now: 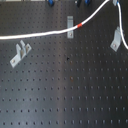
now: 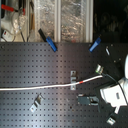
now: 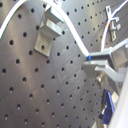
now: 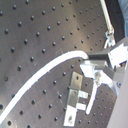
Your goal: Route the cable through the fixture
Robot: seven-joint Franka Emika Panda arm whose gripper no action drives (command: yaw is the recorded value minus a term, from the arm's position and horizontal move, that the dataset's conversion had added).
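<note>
Board: black perforated breadboard [image 1: 65, 95] fills the first exterior view and the lower two-thirds or so of the second, holes in a regular grid.
Cable: white cable [image 1: 35, 36] enters at 9 o'clock in the first exterior view, crosses the board and climbs toward 1 o'clock; its red-orange band [image 1: 79, 23] sits just beside the middle bracket [image 1: 70, 25], at about 12 o'clock.
Cable, second exterior view: it runs from 9 o'clock [image 2: 30, 88] rightward, passes the bracket at centre [image 2: 74, 79] and reaches the arm at 3 o'clock.
Arm: white body [image 2: 116, 92] at 4 o'clock in the second exterior view.
Brackets: one at 9 o'clock [image 1: 20, 53], one at 3 o'clock [image 1: 116, 39] in the first exterior view, both well apart from the middle one.
Gripper: gripper [image 3: 91, 60] is pressed together, pinching the cable, as both wrist views show [image 4: 84, 65]; a bracket [image 4: 76, 97] lies just beside it in the second wrist view.
</note>
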